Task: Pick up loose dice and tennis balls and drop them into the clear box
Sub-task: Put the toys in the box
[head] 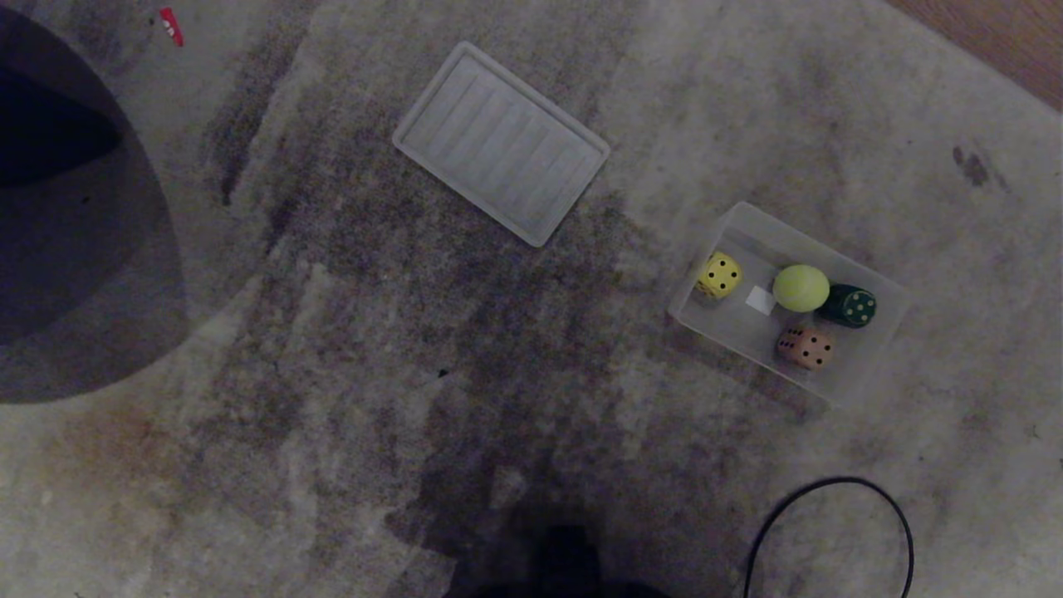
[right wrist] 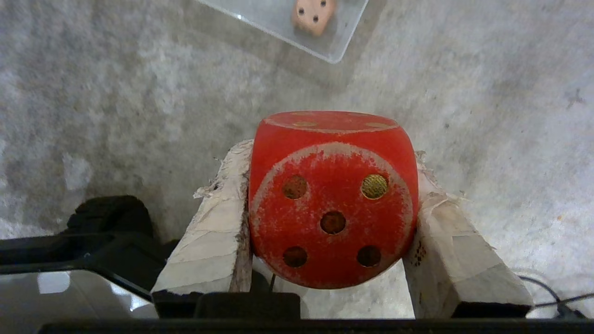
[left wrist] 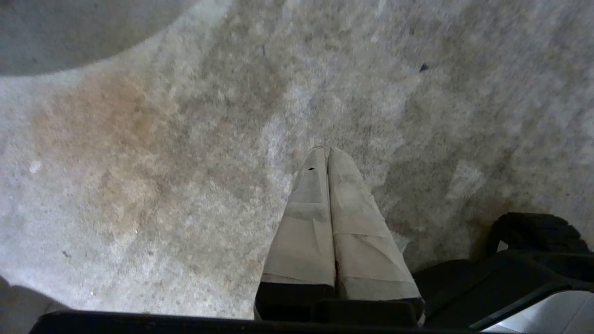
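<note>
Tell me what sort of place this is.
Probably a room in a home or a lab mock-up: a worn, stained grey carpet covers the floor, a strip of wooden floor shows beyond it, and toys sit in a clear box.

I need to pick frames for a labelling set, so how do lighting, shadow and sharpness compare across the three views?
Head view: dim and grainy, a dark shadow falls across the carpet at the left edge, yet the clear box stays readable. Left wrist view: brighter, carpet softly blurred. Right wrist view: brightest, the red die crisp between the fingers, carpet behind soft.
</note>
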### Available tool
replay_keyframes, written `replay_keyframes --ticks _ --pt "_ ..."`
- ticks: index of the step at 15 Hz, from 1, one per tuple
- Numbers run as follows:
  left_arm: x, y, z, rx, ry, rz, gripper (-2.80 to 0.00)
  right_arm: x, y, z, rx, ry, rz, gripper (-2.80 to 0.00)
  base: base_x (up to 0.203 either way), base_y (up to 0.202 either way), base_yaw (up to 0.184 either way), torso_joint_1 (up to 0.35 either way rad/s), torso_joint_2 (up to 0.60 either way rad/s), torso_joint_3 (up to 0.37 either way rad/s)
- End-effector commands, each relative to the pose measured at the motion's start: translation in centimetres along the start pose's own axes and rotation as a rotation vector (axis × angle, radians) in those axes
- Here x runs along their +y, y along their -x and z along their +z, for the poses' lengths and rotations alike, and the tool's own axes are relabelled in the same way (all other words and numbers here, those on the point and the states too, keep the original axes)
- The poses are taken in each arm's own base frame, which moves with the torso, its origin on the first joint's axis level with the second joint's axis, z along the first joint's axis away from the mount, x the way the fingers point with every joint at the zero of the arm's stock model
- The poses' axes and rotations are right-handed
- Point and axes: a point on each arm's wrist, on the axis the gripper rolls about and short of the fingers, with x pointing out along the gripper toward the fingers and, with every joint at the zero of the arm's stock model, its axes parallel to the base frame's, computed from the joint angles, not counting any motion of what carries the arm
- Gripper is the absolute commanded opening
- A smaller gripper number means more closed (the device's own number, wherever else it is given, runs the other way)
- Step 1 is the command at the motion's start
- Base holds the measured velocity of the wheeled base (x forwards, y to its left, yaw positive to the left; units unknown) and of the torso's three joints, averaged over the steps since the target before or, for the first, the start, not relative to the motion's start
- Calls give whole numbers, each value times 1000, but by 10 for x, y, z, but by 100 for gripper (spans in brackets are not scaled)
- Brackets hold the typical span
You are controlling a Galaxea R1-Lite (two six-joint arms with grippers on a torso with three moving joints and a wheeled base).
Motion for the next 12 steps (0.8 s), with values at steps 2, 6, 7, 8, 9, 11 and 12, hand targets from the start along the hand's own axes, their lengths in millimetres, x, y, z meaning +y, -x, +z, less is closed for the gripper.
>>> replay_keyframes --ticks 2,6,7,8,9,11,12 --pt "0 0 0 2 2 2 -280 0 0 0 -1 16 2 -280 0 0 0 5 2 -73" --pt "0 0 0 2 2 2 -280 1 0 0 4 82 26 -280 0 0 0 0 1 -7" --pt "0 0 0 2 2 2 -280 1 2 5 3 82 22 -280 0 0 0 0 0 0" --pt "0 0 0 2 2 2 -280 2 4 17 2 80 20 -280 0 0 0 0 0 0" --pt "0 0 0 2 2 3 -280 3 7 34 8 72 18 -280 0 0 0 0 0 0" --pt "0 0 0 2 2 2 -280 5 -3 61 152 23 8 -280 0 0 0 0 0 0" --pt "0 0 0 2 2 2 -280 5 -14 70 228 -1 0 -280 0 0 0 0 0 0"
